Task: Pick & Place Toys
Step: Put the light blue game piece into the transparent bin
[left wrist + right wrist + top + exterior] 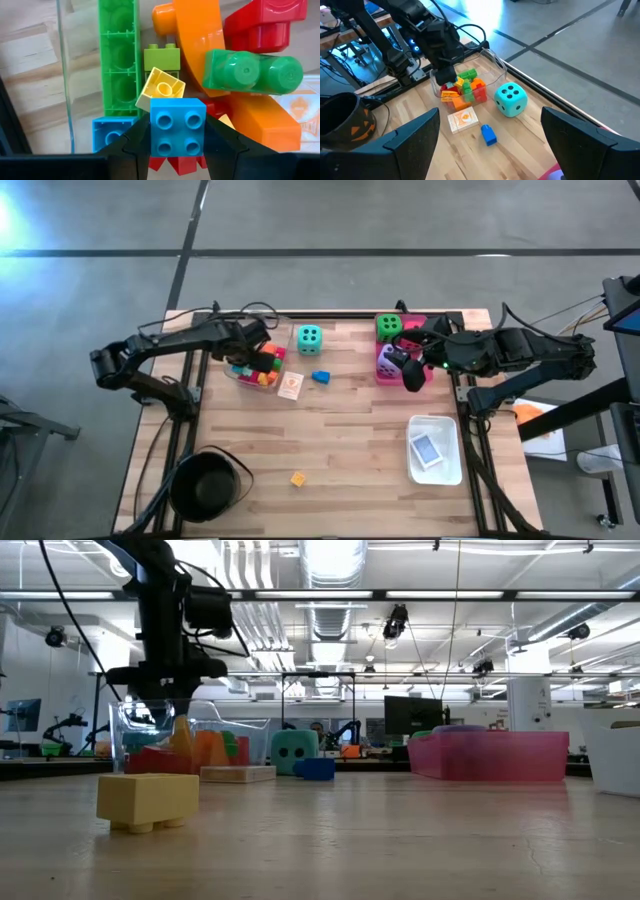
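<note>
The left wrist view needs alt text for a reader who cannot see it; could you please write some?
The left gripper holds a small blue block over a clear tray heaped with green, orange, red and yellow plastic blocks. Pale wooden table shows beside the tray.

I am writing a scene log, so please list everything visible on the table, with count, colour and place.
Soft dice: four seen; teal on bare wood at the far middle; green, purple and red-pink in the pink tray at the far right.
Clear tray: one, far left, holding mixed plastic blocks.
Loose blocks: blue mid-table, yellow near front.
Picture card: one, beside the clear tray.
White tray: one, front right, holding a card.
Black pot: one, front left.
Left gripper: over the clear tray, shut on a blue block.
Right gripper: open, over the pink tray.
</note>
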`<state>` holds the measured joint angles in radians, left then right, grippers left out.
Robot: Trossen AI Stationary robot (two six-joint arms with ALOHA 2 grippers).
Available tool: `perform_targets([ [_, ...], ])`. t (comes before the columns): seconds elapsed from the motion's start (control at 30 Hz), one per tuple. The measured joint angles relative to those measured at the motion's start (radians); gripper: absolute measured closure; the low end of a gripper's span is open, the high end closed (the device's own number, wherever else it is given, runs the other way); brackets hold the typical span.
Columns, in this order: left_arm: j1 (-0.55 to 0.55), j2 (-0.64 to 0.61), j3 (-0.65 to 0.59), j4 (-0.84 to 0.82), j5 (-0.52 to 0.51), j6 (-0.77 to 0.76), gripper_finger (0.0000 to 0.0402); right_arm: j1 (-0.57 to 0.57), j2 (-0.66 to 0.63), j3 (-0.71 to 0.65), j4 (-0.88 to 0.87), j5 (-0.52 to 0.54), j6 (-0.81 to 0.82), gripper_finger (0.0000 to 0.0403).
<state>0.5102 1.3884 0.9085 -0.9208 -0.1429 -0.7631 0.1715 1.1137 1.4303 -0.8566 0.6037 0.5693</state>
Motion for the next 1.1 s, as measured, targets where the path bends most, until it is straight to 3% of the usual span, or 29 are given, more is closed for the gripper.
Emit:
perform_targets([
  [0.37, -0.021, 0.072, 0.002, 0.017, 0.031, 0.006, 0.0266, 0.0, 0.0, 0.0, 0.006, -0.005, 0.005, 0.0063],
  [1.0, -0.022, 0.081, 0.002, 0.022, 0.039, 0.007, 0.0265, 0.0, 0.0, 0.0, 0.005, -0.005, 0.006, 0.0063],
  [1.1, -0.022, 0.081, 0.002, 0.022, 0.039, 0.008, 0.0232, 0.0, 0.0, 0.0, 0.003, -0.005, 0.004, 0.0063],
])
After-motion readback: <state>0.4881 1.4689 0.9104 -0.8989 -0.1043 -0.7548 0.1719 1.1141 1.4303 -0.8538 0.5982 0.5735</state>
